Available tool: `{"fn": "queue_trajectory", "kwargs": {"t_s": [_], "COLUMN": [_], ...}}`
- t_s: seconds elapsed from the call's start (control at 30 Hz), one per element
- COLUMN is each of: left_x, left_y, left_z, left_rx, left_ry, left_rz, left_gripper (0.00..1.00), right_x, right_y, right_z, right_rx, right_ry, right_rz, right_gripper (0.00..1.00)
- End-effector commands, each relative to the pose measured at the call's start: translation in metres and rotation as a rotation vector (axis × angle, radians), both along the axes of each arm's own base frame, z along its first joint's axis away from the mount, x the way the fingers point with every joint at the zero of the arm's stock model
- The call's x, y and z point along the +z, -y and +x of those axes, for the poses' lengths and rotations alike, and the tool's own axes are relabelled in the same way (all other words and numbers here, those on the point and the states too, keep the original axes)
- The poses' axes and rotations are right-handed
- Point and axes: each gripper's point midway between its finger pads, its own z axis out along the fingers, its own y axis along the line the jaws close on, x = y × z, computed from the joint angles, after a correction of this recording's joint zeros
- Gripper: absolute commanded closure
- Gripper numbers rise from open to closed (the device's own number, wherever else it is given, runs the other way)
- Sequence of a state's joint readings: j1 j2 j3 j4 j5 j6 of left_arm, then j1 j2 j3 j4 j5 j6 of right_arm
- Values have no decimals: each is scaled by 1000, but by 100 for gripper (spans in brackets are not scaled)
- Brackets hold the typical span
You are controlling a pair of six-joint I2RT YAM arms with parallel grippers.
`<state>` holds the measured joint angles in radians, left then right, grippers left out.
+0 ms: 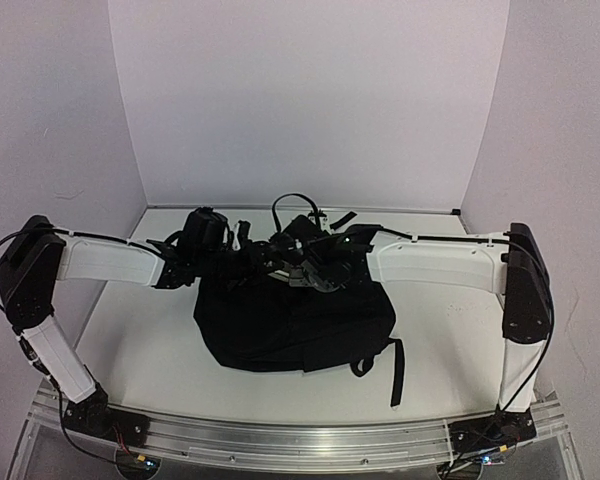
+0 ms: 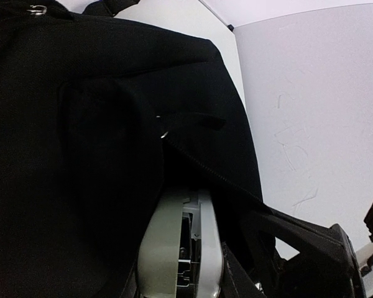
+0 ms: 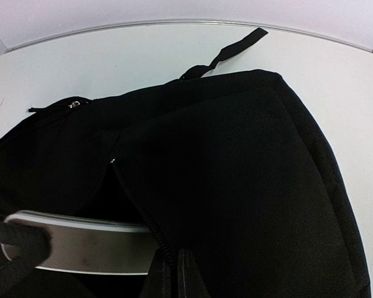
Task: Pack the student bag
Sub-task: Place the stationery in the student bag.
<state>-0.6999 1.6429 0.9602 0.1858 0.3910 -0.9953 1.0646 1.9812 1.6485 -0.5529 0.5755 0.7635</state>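
The student bag [image 1: 290, 325] lies flat in the middle of the bench [image 1: 150, 360]. At its far edge the left fingers [image 2: 180, 248] seem to clamp a grey and white stapler, and the right fingers [image 3: 189, 285] are closed tight at the zipper [image 3: 140, 211]. Putting the stapler into the open pocket looks to be the step in hand. Next, the stapler needs to be pushed into the pocket and let go.

A robot lab cell is showing: plain white walls [image 1: 310, 100] are enclosing a white table [image 1: 130, 340], and two arms [image 1: 100, 260] are standing on an aluminium rail [image 1: 300, 438] along its near edge.
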Motion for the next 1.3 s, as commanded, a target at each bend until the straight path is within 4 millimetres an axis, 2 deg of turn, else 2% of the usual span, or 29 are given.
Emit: {"fn": "queue_trajectory", "kwargs": {"t_s": [0.0, 0.2, 0.33, 0.5, 0.63, 0.8, 0.87, 0.97, 1.27], "left_x": [34, 23, 10, 9, 26, 33, 31, 29, 16], "left_y": [31, 68, 76, 55, 37, 15, 8, 5, 31], "left_z": [19, 17, 14, 12, 4, -9, -13, -15, -8], "left_rx": [28, -11, -41, -7, 7, 19, 23, 23, -46], "left_ry": [129, 139, 125, 155, 197, 201, 193, 187, 165], "left_rz": [-70, -73, -29, 67, 108, 160, 180, 188, 174], "left_gripper": [100, 99, 88, 61, 41, 28, 28, 35, 57], "right_x": [33, 30, 29, 31, 30, 28, 26, 23, 21], "right_y": [-17, -24, -22, -18, -14, -13, -14, -15, -17], "right_z": [3, 1, 1, 1, 3, 2, 1, 1, -1], "right_rx": [12, 29, 25, 18, 11, 13, 17, 20, 27], "right_ry": [35, 19, 18, 20, 21, 15, 8, 1, -10], "right_rz": [159, 201, 208, 215, 212, 212, 210, 212, 223], "right_gripper": [100, 100, 100, 100, 100, 100, 100, 100, 100]}}
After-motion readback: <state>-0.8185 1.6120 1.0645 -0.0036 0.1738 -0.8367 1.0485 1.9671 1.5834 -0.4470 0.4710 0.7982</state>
